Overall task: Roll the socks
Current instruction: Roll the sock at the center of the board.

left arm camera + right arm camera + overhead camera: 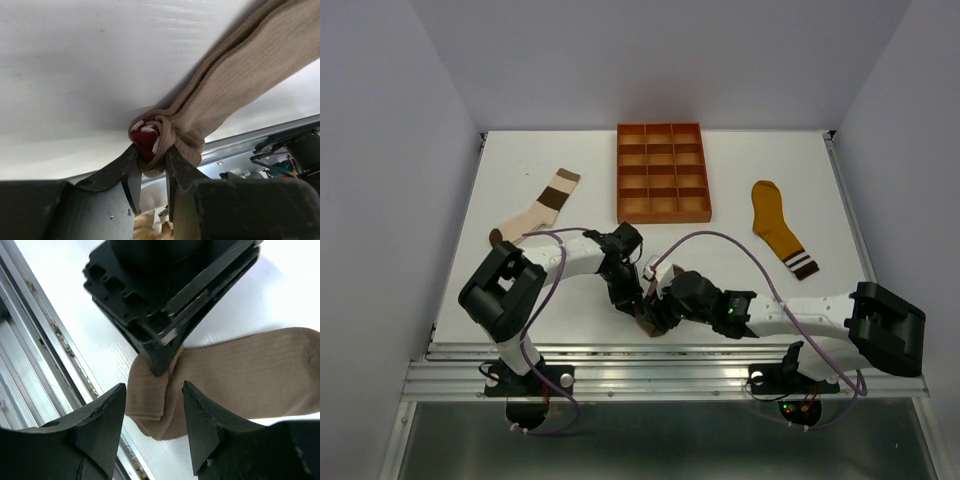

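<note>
Left gripper [151, 152] is clamping the rolled cuff of the taupe sock [240, 75] near the table's near edge; right gripper [154, 390], jaws parted, should be steadying the roll.

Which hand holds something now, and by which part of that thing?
The left hand pinches the taupe sock at its rolled-up cuff end, where maroon and white show. The right hand is open, holding nothing.
</note>
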`<act>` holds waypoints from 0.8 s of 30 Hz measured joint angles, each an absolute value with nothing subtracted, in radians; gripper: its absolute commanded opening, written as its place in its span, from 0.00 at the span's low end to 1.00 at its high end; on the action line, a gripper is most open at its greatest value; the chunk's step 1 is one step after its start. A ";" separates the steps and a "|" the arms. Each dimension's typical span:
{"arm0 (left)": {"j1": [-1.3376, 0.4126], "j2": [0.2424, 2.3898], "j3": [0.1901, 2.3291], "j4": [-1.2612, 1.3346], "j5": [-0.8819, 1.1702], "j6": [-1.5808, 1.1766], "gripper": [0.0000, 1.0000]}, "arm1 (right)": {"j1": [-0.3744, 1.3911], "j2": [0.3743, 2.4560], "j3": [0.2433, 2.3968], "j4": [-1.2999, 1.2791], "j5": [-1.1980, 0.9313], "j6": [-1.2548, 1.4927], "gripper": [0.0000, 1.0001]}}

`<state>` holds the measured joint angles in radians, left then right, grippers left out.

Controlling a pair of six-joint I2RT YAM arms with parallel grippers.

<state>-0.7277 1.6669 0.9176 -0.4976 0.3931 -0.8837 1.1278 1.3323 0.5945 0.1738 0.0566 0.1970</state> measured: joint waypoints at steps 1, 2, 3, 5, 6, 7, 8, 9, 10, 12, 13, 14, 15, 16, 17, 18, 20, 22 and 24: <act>-0.728 1.673 0.926 -0.517 0.393 -0.883 0.00 | 1.142 1.337 0.597 0.168 0.074 0.191 0.55; -0.728 1.679 0.935 -0.537 0.392 -0.883 0.00 | 1.159 1.346 0.603 0.159 0.093 0.183 0.55; -0.729 1.686 0.947 -0.562 0.389 -0.881 0.00 | 1.178 1.362 0.612 0.152 0.116 0.173 0.54; -0.732 1.697 0.969 -0.614 0.374 -0.880 0.00 | 1.213 1.386 0.629 0.137 0.147 0.159 0.55; -0.733 1.700 0.977 -0.633 0.368 -0.880 0.00 | 1.226 1.395 0.635 0.133 0.159 0.154 0.55; -0.734 1.707 0.989 -0.662 0.356 -0.880 0.00 | 1.246 1.411 0.644 0.125 0.175 0.147 0.55; -0.734 1.711 0.995 -0.679 0.350 -0.879 0.00 | 1.256 1.417 0.649 0.117 0.184 0.142 0.55; -0.734 1.719 1.007 -0.702 0.342 -0.880 0.00 | 1.273 1.425 0.656 0.110 0.204 0.135 0.55; -0.734 1.728 1.018 -0.727 0.335 -0.880 0.00 | 1.283 1.430 0.660 0.105 0.213 0.132 0.55; -0.734 1.741 1.031 -0.754 0.329 -0.880 0.00 | 1.309 1.448 0.675 0.095 0.239 0.125 0.55; -0.734 1.748 1.039 -0.772 0.324 -0.880 0.00 | 1.317 1.454 0.679 0.093 0.246 0.123 0.55; -0.734 1.753 1.047 -0.788 0.319 -0.881 0.00 | 1.326 1.462 0.686 0.088 0.259 0.121 0.55; -0.734 1.758 1.052 -0.800 0.313 -0.882 0.00 | 1.335 1.470 0.692 0.083 0.271 0.120 0.55; -0.734 1.760 1.056 -0.813 0.307 -0.884 0.00 | 1.343 1.476 0.697 0.080 0.284 0.118 0.54; -0.734 1.761 1.058 -0.820 0.303 -0.886 0.00 | 1.351 1.485 0.703 0.077 0.299 0.115 0.55; -0.734 1.762 1.061 -0.834 0.295 -0.890 0.00 | 1.356 1.489 0.707 0.075 0.309 0.112 0.55; -0.734 1.764 1.065 -0.853 0.283 -0.896 0.00 | 1.370 1.499 0.719 0.073 0.324 0.107 0.55; -0.736 1.766 1.069 -0.872 0.271 -0.901 0.00 | 1.383 1.500 0.728 0.071 0.332 0.106 0.55; -0.739 1.771 1.078 -0.894 0.257 -0.905 0.00 | 1.393 1.502 0.744 0.069 0.333 0.106 0.54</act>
